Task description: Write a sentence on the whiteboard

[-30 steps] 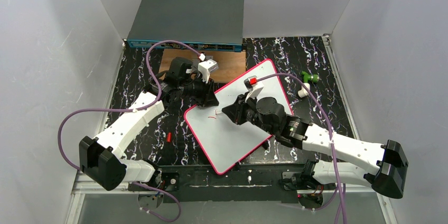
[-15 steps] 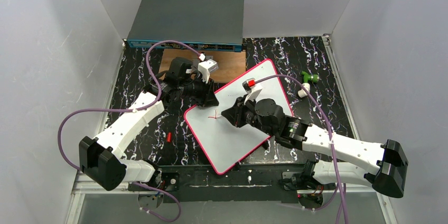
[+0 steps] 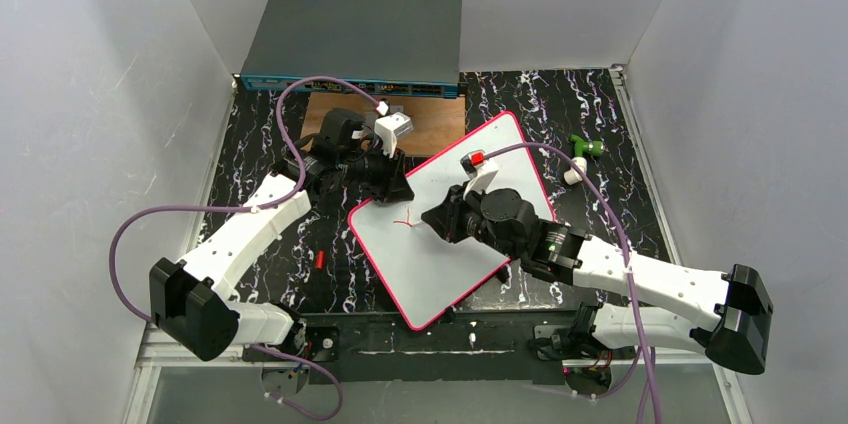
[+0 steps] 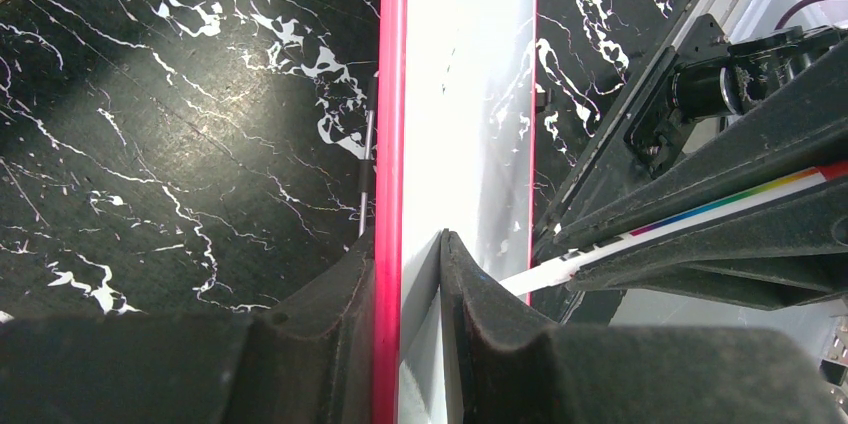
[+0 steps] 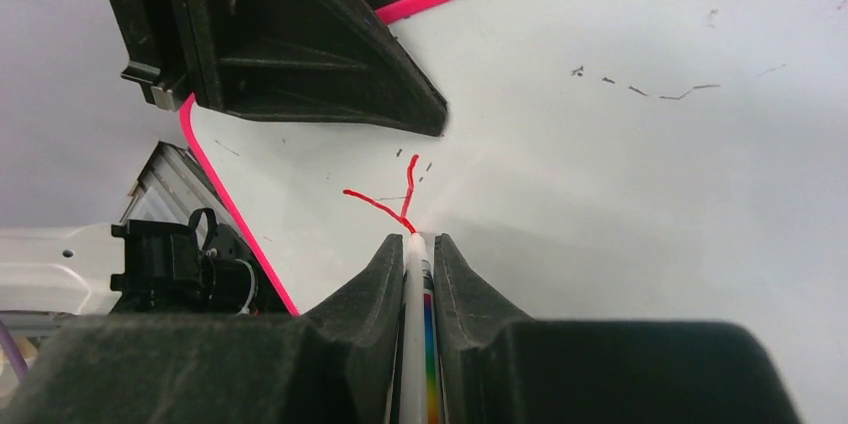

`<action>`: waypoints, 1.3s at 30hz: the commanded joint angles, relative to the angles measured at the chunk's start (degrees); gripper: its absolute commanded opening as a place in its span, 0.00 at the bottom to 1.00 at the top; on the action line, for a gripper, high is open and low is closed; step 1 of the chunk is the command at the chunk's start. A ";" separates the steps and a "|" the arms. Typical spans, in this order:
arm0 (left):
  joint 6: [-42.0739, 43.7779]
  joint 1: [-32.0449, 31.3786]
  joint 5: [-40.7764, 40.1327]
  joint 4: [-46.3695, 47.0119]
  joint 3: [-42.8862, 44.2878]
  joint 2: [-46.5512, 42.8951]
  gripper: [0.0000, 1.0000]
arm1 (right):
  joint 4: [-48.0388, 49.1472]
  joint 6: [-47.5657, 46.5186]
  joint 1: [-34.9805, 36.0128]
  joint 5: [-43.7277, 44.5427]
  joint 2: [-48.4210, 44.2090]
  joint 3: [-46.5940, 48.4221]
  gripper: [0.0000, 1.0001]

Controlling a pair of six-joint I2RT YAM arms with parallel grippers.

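Pinching the pink rim of the whiteboard (image 3: 440, 264), which lies askew mid-worktop, the left gripper (image 4: 408, 244) steadies it while the right gripper (image 5: 412, 244), clamped on a marker (image 5: 414, 324) (tip on red strokes (image 5: 385, 202)), could draw crooked lines if the board slips.

White-shelled arms (image 3: 245, 234) with black joints, purple cables (image 3: 320, 79), matte black left end effector (image 4: 405, 244) and right end effector (image 5: 415, 241).
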 commanded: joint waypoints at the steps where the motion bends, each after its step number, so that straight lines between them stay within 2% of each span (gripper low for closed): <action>1: 6.93 -0.48 -10.12 -4.92 -1.60 -1.04 0.00 | -4.71 0.17 0.06 2.65 -0.10 -1.10 0.01; 19: 6.94 -0.53 -10.20 -4.91 -1.27 -0.63 0.00 | -6.14 -0.43 0.81 1.22 -1.70 -1.59 0.01; 30: 7.39 -0.53 -10.45 -5.05 -1.39 -0.78 0.00 | -2.85 -3.25 1.03 8.05 -10.70 -0.52 0.01; 34: 7.44 -0.57 -10.45 -5.16 -1.51 -1.02 0.00 | -0.51 -4.33 1.03 10.02 -9.74 -0.72 0.01; 39: 7.52 -0.57 -10.62 -5.47 -1.24 -0.93 0.00 | 2.19 -5.43 1.03 7.30 -5.80 -0.01 0.01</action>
